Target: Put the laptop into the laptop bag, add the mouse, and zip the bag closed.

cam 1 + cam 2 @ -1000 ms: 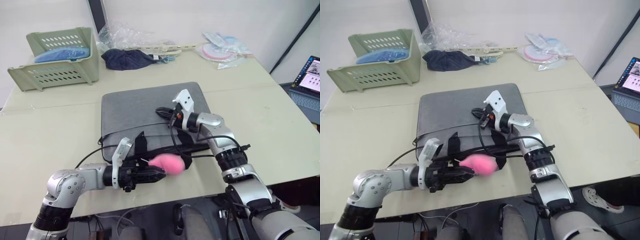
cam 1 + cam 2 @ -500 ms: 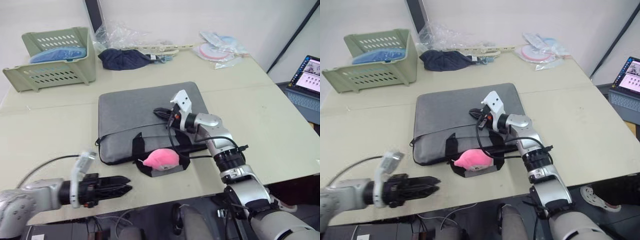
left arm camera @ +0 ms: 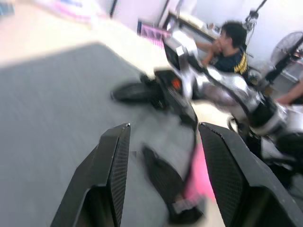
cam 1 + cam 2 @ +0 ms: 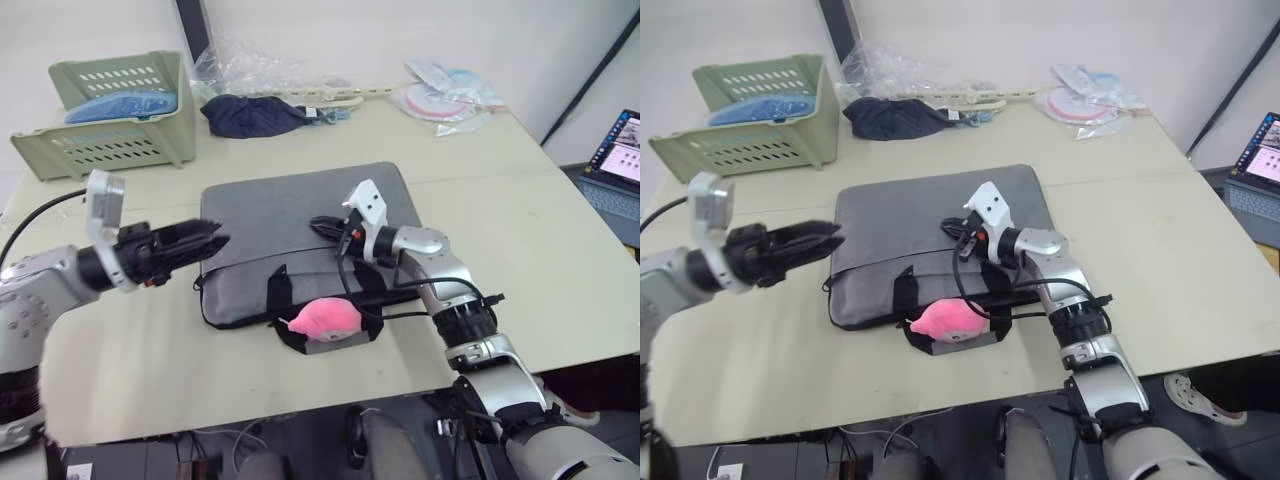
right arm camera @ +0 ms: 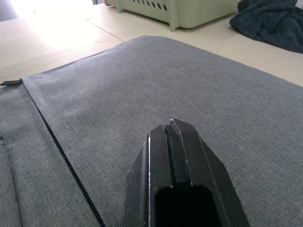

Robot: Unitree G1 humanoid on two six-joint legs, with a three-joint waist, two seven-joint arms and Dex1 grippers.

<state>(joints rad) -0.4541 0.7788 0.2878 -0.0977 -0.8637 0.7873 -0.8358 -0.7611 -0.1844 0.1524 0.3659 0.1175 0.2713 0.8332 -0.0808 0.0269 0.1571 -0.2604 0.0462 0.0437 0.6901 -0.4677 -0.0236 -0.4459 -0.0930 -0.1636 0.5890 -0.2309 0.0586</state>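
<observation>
The grey laptop bag (image 4: 290,225) lies flat in the middle of the table, its black strap handles (image 4: 277,292) at the near edge. Its pink pompom (image 4: 325,318) rests loose on the near handle. My left gripper (image 4: 212,240) hovers at the bag's left edge, open, nothing between its fingers (image 3: 111,161). My right gripper (image 4: 322,226) lies on top of the bag near its middle, fingers (image 5: 171,142) shut together and empty. The laptop and the mouse are hidden or out of view.
A green plastic basket (image 4: 115,115) stands at the back left, a dark blue cloth bundle (image 4: 255,115) and plastic wrapping behind the bag, and packets (image 4: 440,100) at the back right. An open laptop (image 4: 622,150) sits off the table's right. A person (image 3: 232,45) sits beyond.
My left gripper let go of the pompom at the near edge, swung out left and rose to the bag's left edge. The pompom dropped onto the handle. The right gripper stayed put.
</observation>
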